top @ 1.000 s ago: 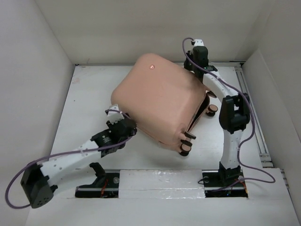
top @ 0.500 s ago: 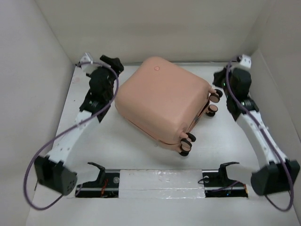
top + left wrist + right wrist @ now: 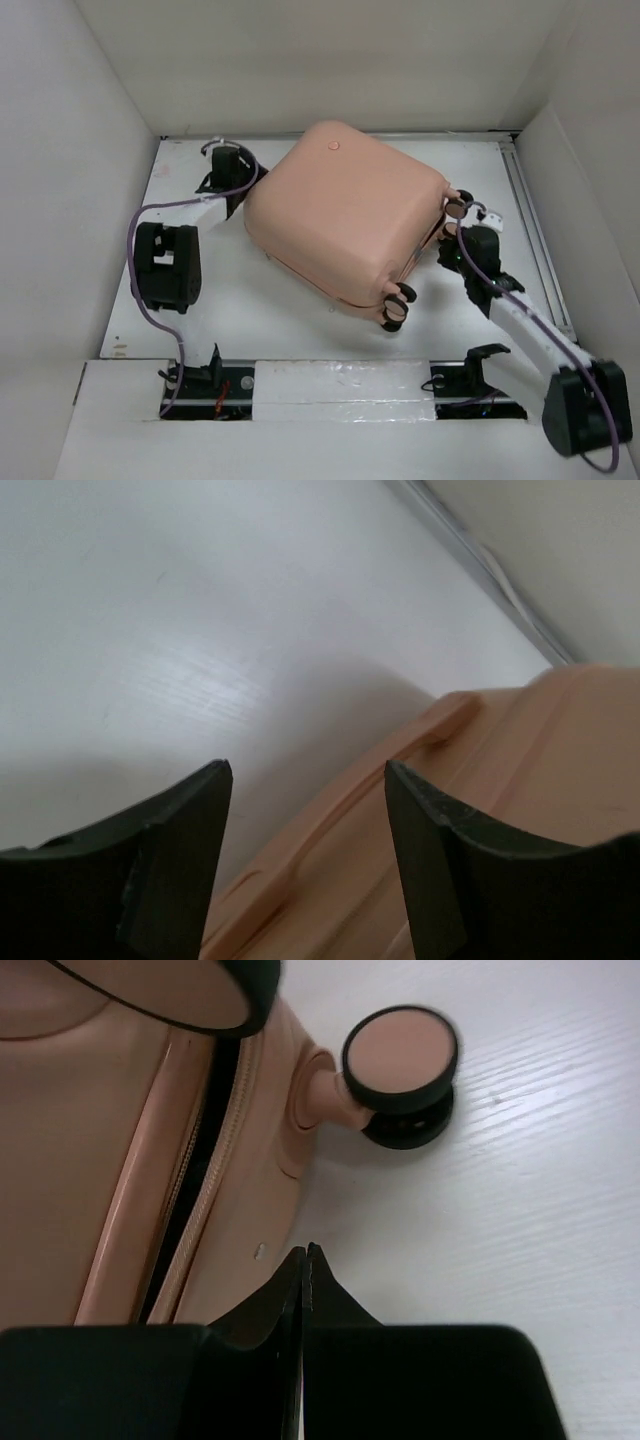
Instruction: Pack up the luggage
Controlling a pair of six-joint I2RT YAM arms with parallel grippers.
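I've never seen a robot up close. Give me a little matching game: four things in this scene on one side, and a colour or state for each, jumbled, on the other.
Things:
1. left end effector
2. right end effector
3. luggage
4. wheel beside the right end effector

Colour or state:
a. pink face with a black rim
b. shut tight
c. standing open
d. biggest thing here, pale pink shell

Pairs: 1-c, 2-b, 3-d, 4-a

table (image 3: 250,325): white | walls (image 3: 350,60): white, three sides | rail (image 3: 533,235): right edge
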